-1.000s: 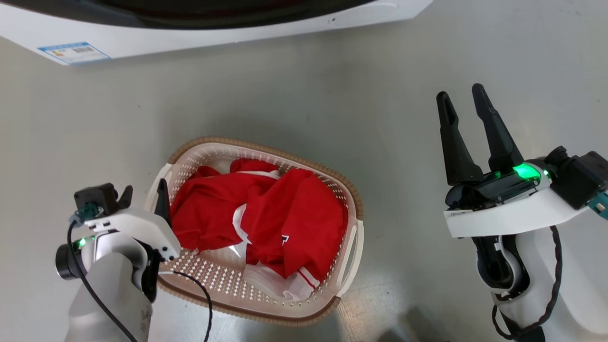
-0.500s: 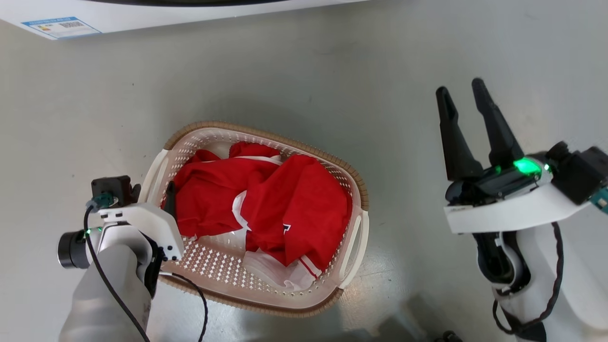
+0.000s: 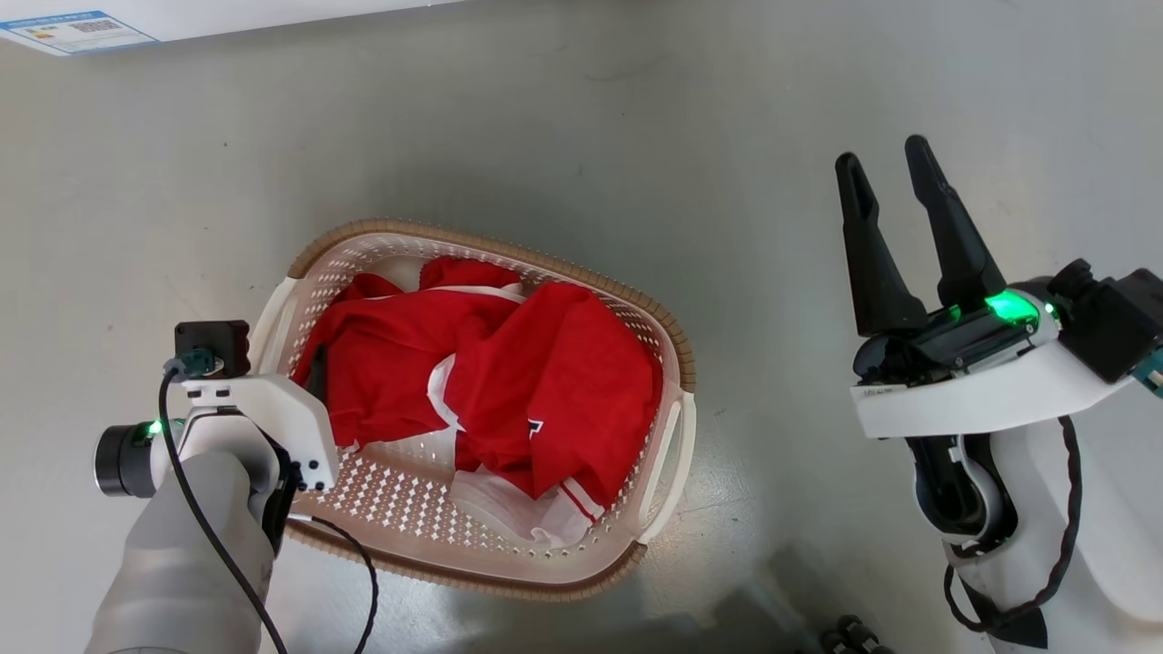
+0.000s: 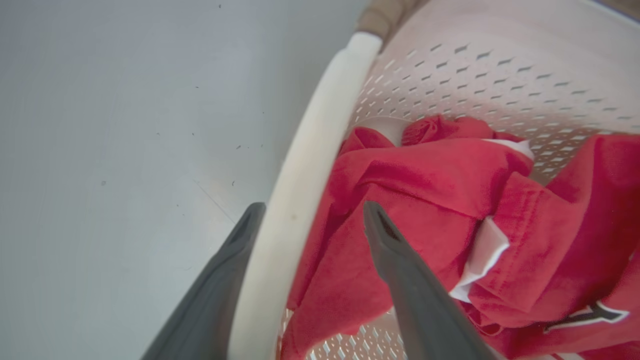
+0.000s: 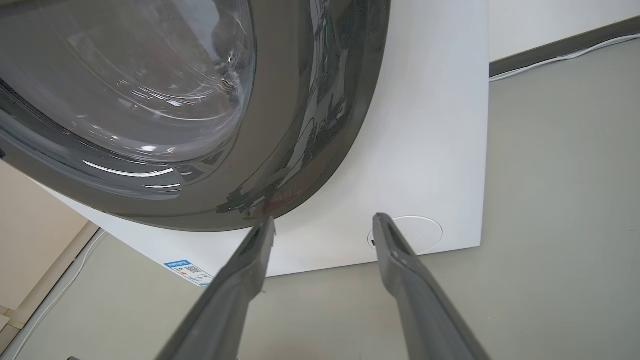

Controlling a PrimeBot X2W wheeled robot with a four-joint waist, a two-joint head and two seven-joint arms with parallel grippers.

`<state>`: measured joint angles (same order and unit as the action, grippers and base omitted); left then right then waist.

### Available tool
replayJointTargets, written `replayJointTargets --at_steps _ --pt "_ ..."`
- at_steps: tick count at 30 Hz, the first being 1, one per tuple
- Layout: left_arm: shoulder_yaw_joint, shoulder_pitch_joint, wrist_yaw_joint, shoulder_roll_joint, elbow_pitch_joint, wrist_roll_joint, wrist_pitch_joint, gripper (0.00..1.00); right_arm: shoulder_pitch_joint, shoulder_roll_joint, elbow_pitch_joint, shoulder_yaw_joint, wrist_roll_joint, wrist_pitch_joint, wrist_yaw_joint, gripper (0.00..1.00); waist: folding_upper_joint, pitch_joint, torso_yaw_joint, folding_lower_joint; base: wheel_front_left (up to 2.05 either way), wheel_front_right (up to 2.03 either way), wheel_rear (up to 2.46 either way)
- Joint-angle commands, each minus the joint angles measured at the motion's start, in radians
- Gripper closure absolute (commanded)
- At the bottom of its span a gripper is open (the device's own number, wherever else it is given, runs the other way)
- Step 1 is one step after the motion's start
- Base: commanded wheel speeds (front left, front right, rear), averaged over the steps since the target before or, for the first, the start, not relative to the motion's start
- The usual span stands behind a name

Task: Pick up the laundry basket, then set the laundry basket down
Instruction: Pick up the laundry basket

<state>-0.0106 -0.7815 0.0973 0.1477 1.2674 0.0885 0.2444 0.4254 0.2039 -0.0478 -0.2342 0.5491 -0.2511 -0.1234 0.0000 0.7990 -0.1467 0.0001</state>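
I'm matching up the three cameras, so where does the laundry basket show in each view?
Head view: laundry basket lower centre-left on the floor.
Left wrist view: white handle runs up the middle, straddled by the open left gripper; perforated wall upper right.
Right wrist view: faces the washing machine.
Shared landmark: red shirt, head and left wrist; blue-edged label, head and right wrist.

a laundry room: a white washing machine point(image 5: 430, 150) with a round glass door point(image 5: 150, 90) stands on a grey floor point(image 5: 550, 250) near a laundry basket point(image 3: 391, 495) of red clothes point(image 3: 554, 391).
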Motion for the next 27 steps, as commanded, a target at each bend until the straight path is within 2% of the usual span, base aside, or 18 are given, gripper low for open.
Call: replayJointTargets --at_steps 1,3,5,6,7,8,9,10,18,27 --pt "-0.014 0.008 0.005 0.031 0.004 -0.008 -0.007 0.00 -0.016 0.002 0.022 -0.019 0.011 -0.011 -0.007 0.00 0.0000 0.002 -0.003 0.0000 0.00 0.00 0.00" --pt "-0.011 0.006 0.005 0.031 0.008 -0.005 -0.012 0.03 -0.015 0.002 0.021 -0.019 0.011 -0.011 -0.007 0.00 0.0000 0.003 -0.005 0.0000 0.00 0.00 0.00" --pt "-0.009 0.004 0.004 0.032 0.011 -0.002 -0.014 0.23 -0.014 0.001 0.020 -0.019 0.012 -0.011 -0.007 0.00 0.0000 0.005 -0.008 0.0000 0.00 0.00 0.00" --pt "-0.009 0.004 0.004 0.032 0.011 -0.002 -0.014 0.23 -0.014 0.001 0.020 -0.019 0.012 -0.011 -0.007 0.00 0.0000 0.005 -0.008 0.0000 0.00 0.00 0.00" --pt "-0.008 0.003 0.004 0.032 0.012 0.000 -0.016 0.36 -0.013 0.000 0.020 -0.019 0.011 -0.011 -0.007 0.00 0.0000 0.005 -0.008 0.0000 0.00 0.00 0.00" --pt "-0.007 0.002 0.001 0.032 0.015 0.004 -0.025 0.64 -0.013 -0.001 0.019 -0.019 0.011 -0.011 -0.007 0.00 0.0000 0.006 -0.009 0.0000 0.00 0.00 0.00" --pt "-0.007 0.001 0.001 0.032 0.016 0.006 -0.027 0.87 -0.012 -0.002 0.018 -0.019 0.011 -0.011 -0.007 0.00 0.0000 0.006 -0.009 0.0000 0.00 0.00 0.00" --pt "-0.006 0.001 -0.002 0.033 0.017 0.008 -0.031 1.00 -0.011 -0.003 0.017 -0.020 0.011 -0.011 -0.007 0.00 0.0000 0.006 -0.010 0.0000 0.00 0.00 0.00" --pt "-0.045 0.027 0.002 0.014 0.020 0.072 -0.030 1.00 -0.010 -0.017 0.004 -0.028 0.014 -0.011 -0.007 0.00 0.0000 -0.026 -0.016 0.0000 0.00 0.00 0.00" --pt "-0.040 0.052 0.015 -0.010 0.022 0.099 -0.009 1.00 -0.012 -0.020 -0.001 -0.034 0.017 -0.011 -0.007 0.00 0.0000 -0.046 -0.013 0.0000 0.00 0.00 0.00"
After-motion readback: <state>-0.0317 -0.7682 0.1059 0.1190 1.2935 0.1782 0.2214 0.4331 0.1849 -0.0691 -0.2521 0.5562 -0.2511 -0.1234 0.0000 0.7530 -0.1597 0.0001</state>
